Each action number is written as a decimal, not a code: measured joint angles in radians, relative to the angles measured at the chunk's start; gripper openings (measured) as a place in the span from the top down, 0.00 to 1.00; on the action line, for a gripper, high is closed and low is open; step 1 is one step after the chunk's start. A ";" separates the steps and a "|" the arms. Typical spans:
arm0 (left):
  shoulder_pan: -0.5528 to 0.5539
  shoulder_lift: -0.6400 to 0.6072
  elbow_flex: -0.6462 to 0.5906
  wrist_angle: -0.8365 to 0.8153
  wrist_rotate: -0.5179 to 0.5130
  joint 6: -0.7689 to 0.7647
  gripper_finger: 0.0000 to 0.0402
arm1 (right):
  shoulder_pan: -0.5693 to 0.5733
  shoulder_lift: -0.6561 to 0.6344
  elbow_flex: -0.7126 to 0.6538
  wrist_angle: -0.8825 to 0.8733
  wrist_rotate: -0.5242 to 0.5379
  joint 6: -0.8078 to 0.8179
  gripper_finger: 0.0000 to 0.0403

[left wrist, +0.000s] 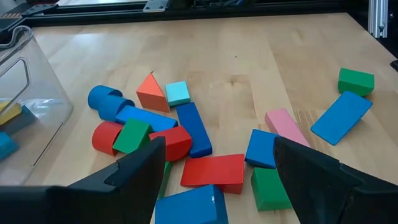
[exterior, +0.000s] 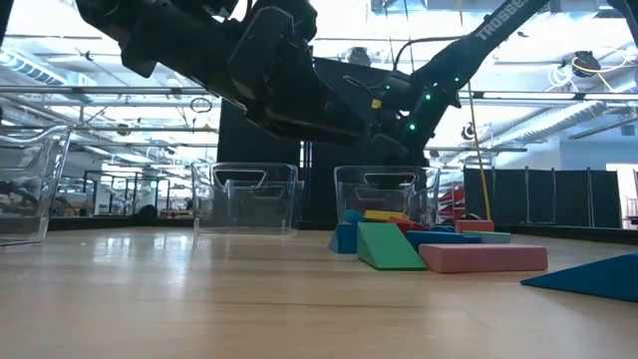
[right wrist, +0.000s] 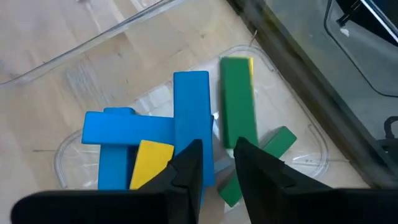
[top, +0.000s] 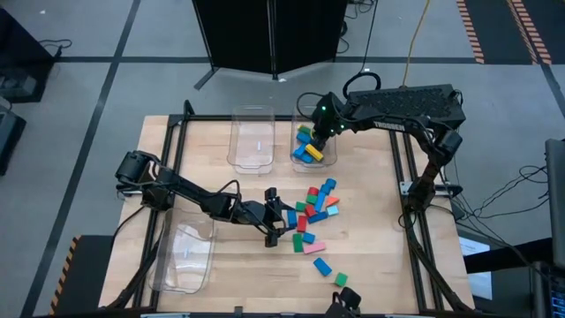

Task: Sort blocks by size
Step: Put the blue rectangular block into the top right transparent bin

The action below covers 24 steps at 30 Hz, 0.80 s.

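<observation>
**Right tool over a bin of long blocks, left tool spread above the pile**

The right tool (top: 320,132) hangs over the clear bin (top: 328,116) at the far side of the table (top: 371,256). Its two fingers (right wrist: 186,168) stand slightly apart with a narrow gap between them and nothing gripped. Directly below that gap, inside the bin, lie several long blocks: a green one (right wrist: 238,109) just past the fingertips, a blue one (right wrist: 191,115) beside it, another blue one (right wrist: 127,129) lying crosswise, and a yellow one (right wrist: 151,158) partly under the fingers.

The left tool (top: 281,221) sits low over the table with its fingers (left wrist: 134,177) spread wide and empty. The loose pile of blocks (top: 313,212) lies just ahead of it and between its fingers: a red flat block (left wrist: 213,170), a dark blue long block (left wrist: 194,127), a green cube (left wrist: 270,188), a pink long block (left wrist: 285,124), an orange triangular piece (left wrist: 151,92) and a small cyan cube (left wrist: 178,93). Farther beyond it rest a blue slab (left wrist: 341,116) and a green block (left wrist: 356,81), well apart from the pile.

Two more clear bins stand on the table: one (top: 251,140) beside the filled bin, another (top: 185,256) beside the left arm.
</observation>
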<state>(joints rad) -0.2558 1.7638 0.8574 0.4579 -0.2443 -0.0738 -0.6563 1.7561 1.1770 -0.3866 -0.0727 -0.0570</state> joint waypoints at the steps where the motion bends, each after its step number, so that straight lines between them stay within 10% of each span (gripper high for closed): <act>1: 0.000 0.000 0.000 -0.001 0.000 0.000 0.26 | 0.000 0.000 0.000 0.000 0.000 0.000 0.78; 24: -0.002 0.000 0.000 -0.033 -0.012 -0.050 0.26 | 0.033 -0.208 0.000 -0.151 -0.004 -0.080 0.89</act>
<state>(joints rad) -0.2573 1.7638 0.8574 0.4253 -0.2564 -0.1243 -0.6228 1.5485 1.1770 -0.5373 -0.0765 -0.1368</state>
